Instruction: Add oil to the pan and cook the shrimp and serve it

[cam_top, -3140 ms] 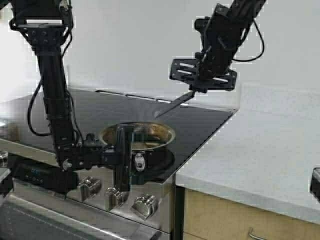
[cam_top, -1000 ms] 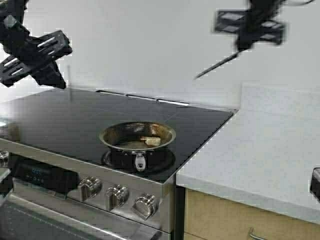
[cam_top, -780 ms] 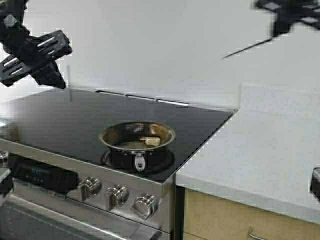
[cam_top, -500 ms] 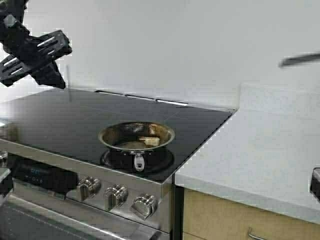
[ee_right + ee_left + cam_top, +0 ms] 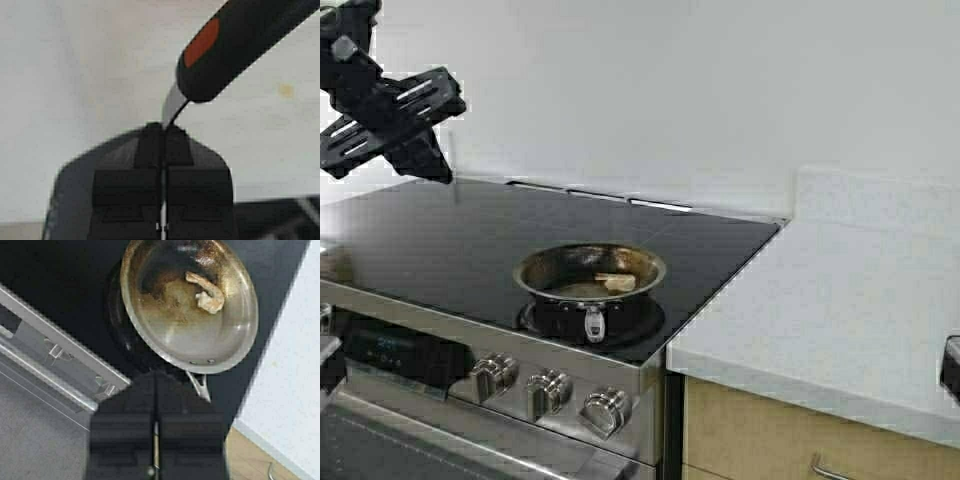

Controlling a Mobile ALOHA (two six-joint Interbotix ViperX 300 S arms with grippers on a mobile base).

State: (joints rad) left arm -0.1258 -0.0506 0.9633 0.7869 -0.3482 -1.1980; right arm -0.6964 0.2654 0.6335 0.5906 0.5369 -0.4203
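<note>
Pan [image 5: 590,275] holds shrimp [image 5: 615,283] beside white counter [image 5: 840,290]

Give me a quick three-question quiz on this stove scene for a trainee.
1. True or false: the shrimp lies inside the pan.
2. What does the right gripper hold? A) a black-handled utensil B) the pan C) nothing
3. One word: is the left gripper open or shut?
Key: 1 true; 2 A; 3 shut.
</note>
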